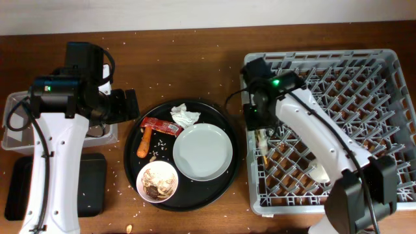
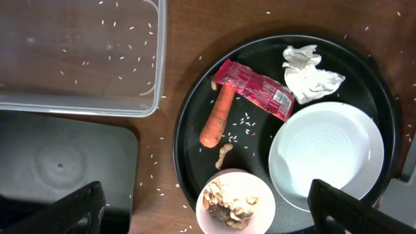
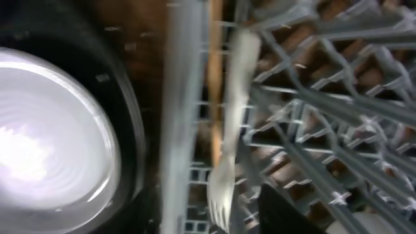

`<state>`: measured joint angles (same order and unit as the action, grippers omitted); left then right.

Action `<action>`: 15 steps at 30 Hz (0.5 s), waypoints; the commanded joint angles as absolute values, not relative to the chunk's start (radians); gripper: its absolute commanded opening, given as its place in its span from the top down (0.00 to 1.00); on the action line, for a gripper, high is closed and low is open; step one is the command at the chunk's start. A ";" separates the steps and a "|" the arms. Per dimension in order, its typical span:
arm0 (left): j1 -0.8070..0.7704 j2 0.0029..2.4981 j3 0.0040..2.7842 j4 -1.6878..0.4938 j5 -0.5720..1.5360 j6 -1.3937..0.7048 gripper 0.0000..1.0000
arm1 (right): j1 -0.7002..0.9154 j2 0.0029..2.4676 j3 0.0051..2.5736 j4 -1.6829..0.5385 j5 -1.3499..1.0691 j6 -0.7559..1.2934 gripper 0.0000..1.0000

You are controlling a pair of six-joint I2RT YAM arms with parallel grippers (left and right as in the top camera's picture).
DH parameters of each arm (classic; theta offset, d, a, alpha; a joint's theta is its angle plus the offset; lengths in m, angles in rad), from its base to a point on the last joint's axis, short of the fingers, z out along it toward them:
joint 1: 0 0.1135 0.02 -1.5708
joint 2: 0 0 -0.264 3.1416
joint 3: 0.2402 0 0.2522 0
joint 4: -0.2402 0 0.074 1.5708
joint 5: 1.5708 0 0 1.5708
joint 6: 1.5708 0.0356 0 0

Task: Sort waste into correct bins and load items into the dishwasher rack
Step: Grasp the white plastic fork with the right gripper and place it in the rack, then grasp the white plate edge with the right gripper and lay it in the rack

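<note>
On the round black tray (image 1: 221,188) lie a white plate (image 1: 203,151), a white bowl (image 1: 158,181) of brown scraps, a red wrapper (image 1: 161,126), a white tissue (image 1: 185,117) and an orange carrot piece (image 1: 143,144). My left gripper (image 1: 130,104) hovers open at the tray's left edge; its view shows the bowl (image 2: 235,205) between the fingers, below them. My right gripper (image 1: 252,117) is over the grey rack's (image 1: 383,84) left side, apparently open. The white fork (image 3: 231,117) and chopsticks (image 3: 214,58) lie in the rack, apart from its dark finger (image 3: 292,211).
The clear tub (image 2: 78,58) sits at the far left with the shallow black tray (image 2: 58,162) in front of it. Rice grains dot the wooden table. A white item (image 1: 318,172) lies in the rack under my right arm.
</note>
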<state>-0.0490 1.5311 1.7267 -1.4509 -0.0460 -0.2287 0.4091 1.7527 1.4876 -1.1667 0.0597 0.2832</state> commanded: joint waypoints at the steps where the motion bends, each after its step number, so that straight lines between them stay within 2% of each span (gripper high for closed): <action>1: -0.045 1.519 1.738 -1.450 -0.057 -0.227 0.01 | 0.539 1.658 1.536 -1.148 -0.018 0.363 0.47; 3: -0.044 1.519 1.738 -1.450 -0.057 -0.227 0.01 | 0.618 1.700 1.520 -1.148 0.006 0.541 0.53; 4: -0.045 1.519 1.738 -1.450 -0.057 -0.227 0.01 | 0.651 1.739 1.487 -1.140 0.028 0.685 0.53; 5: -0.044 1.519 1.738 -1.450 -0.057 -0.227 0.01 | 0.662 1.772 1.459 -1.122 0.036 0.741 0.53; 8: -0.044 1.519 1.738 -1.450 -0.057 -0.227 0.01 | 0.645 1.909 1.395 -1.058 0.035 0.739 0.53; 11: -0.045 1.519 1.738 -1.450 -0.057 -0.227 0.01 | 0.624 1.986 1.394 -1.051 -0.015 0.633 0.54; 12: -0.045 1.519 1.738 -1.450 -0.057 -0.227 0.01 | 0.627 1.987 1.388 -1.047 -0.014 0.632 0.58; 14: -0.045 1.519 1.738 -1.450 -0.057 -0.227 0.01 | 0.628 1.987 1.368 -1.025 -0.015 0.632 0.73; 15: -0.045 1.519 1.738 -1.450 -0.057 -0.227 0.01 | 0.628 1.987 1.356 -1.014 -0.015 0.632 0.73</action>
